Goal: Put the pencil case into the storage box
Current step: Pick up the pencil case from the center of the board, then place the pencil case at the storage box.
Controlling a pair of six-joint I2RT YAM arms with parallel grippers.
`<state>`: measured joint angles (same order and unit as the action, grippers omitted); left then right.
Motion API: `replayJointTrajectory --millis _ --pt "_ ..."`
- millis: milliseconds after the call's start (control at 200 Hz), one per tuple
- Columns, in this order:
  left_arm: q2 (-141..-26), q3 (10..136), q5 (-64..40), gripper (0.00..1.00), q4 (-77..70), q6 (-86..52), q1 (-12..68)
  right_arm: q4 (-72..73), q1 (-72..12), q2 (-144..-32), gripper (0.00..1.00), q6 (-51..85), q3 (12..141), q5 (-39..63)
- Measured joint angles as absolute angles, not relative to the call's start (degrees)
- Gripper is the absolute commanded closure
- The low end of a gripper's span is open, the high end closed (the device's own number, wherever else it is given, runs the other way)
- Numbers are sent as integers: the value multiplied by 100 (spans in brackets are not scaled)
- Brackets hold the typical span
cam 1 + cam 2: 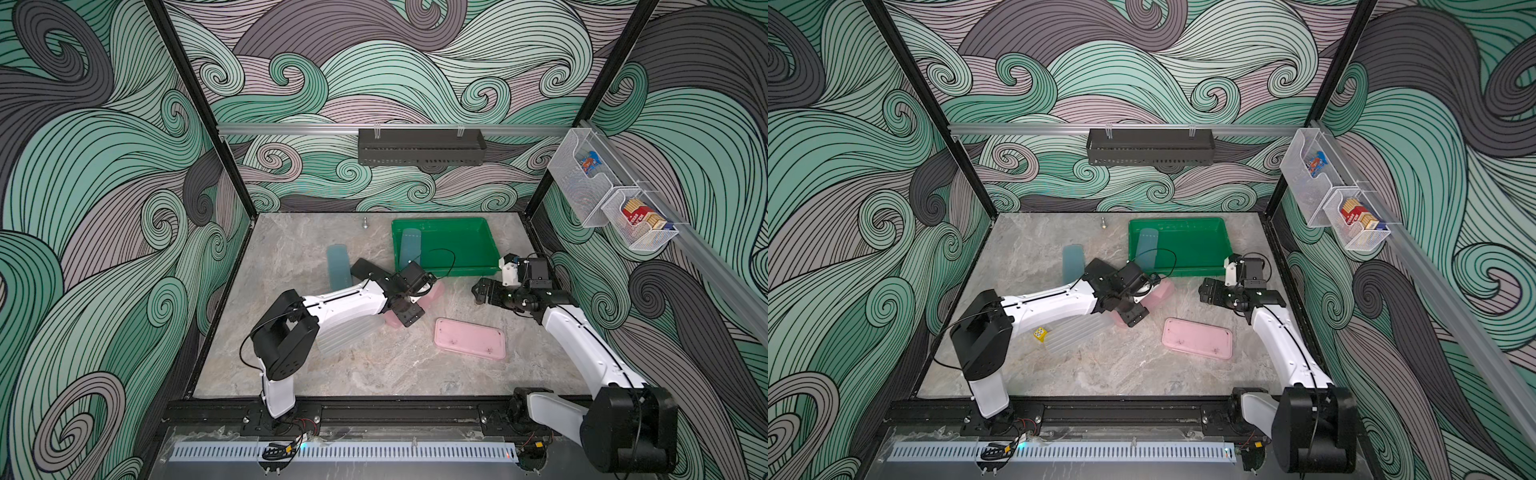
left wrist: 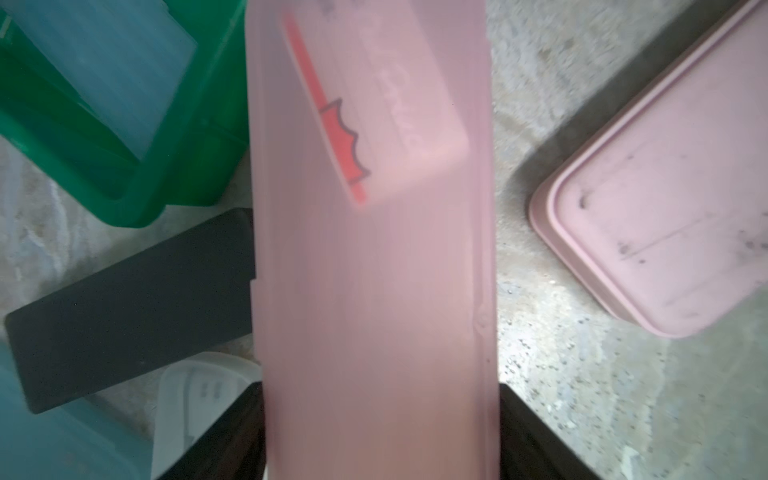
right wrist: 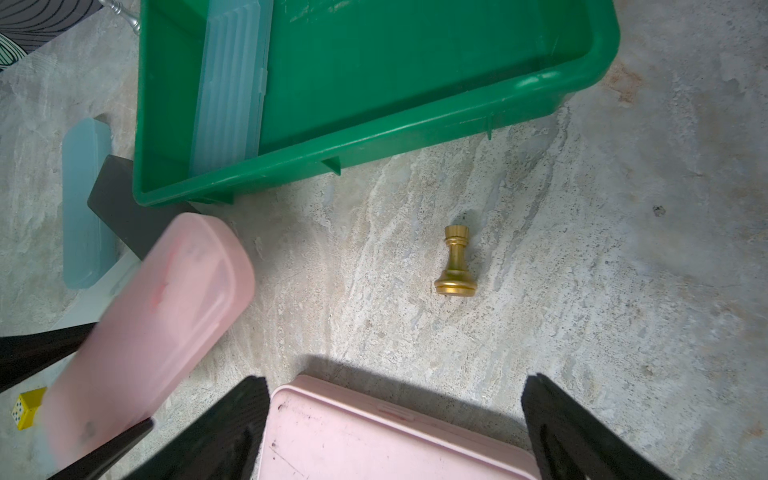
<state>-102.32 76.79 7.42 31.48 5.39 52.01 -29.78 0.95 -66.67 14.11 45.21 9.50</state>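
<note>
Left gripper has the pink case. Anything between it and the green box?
Nothing visible. The pink pencil case in the left gripper only has to clear the raised near rim of the storage box. A black case lies by the box's near corner, off that line; a blue case lies along one side inside.

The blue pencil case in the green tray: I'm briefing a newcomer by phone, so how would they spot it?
Find the shallow bright green plastic tray at the far edge of the marble table. Inside it, by the short wall on the robot's left, lies the translucent pale blue pencil case. Its pale blue twin lies outside it.
</note>
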Motion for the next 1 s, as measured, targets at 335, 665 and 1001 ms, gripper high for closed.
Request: replayJointTrajectory --millis 335,665,1001 --pt "-10350 8759 810 36 3682 -231 5172 -2978 119 -6667 1 1415 4521 965" --pt "-11861 10707 1190 37 2954 -1820 4698 -2978 154 -6667 1 1417 4523 1007" --pt "-13364 11668 1741 37 1918 -2705 4523 -2978 239 -6595 1 1413 4523 1072"
